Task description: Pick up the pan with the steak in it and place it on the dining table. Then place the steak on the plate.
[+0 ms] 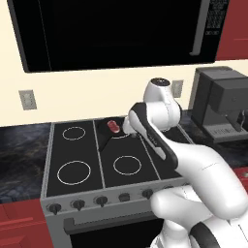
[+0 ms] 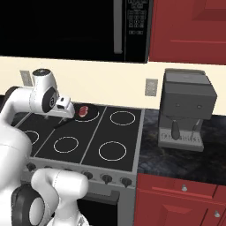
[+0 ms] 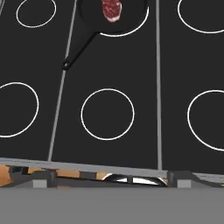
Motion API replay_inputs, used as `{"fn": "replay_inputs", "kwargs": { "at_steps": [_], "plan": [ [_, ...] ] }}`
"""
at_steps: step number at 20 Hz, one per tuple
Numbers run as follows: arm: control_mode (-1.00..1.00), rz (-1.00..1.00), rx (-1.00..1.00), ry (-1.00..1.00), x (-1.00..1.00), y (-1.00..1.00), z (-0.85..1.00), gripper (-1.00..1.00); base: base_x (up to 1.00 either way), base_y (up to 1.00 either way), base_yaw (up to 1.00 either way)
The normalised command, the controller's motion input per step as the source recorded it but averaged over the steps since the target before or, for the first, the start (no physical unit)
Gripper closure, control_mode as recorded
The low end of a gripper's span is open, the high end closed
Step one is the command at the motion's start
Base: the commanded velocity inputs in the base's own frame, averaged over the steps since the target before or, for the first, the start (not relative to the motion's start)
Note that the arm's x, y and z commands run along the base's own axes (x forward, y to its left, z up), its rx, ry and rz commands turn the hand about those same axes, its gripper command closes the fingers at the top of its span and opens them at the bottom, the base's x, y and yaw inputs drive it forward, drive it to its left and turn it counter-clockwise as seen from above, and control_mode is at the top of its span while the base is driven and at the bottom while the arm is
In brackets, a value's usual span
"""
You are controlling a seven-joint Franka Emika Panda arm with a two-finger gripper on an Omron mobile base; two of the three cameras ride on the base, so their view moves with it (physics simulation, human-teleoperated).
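While your gripper is hanging wide open over the stove, the pan is sitting ahead of the jaws (handle slanting back toward them), steak lying inside.

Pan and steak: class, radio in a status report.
Gripper open, holding nothing. Pan on rear burner, steak inside, handle toward the arm. Nothing blocking the handle.

A black glass stovetop with white burner rings carries a small black pan on its rear middle burner. Beside the stove, a dark marbled counter holds a grey coffee machine.
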Motion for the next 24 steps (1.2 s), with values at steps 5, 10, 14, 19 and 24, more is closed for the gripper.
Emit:
{"fn": "replay_inputs", "kwargs": {
  "at_steps": [5,10,14,19,24],
  "plan": [
    [-1.00,-0.02,0.00,0.00,0.55,0.40,-0.25,-1.00,0.00,0.00,0.00],
    [-1.00,-0.04,0.00,0.00,0.59,0.40,-0.26,-1.00,0.00,0.00,0.00],
    [-1.00,-0.03,-0.02,0.00,0.52,0.37,-0.33,-1.00,0.00,0.00,0.00],
    [-1.00,-0.02,-0.04,-0.02,0.35,0.16,-0.33,-1.00,0.00,0.00,0.00],
    [-1.00,-0.01,-0.02,-0.02,0.28,0.08,-0.32,-1.00,0.00,0.00,0.00]
  ]
}}
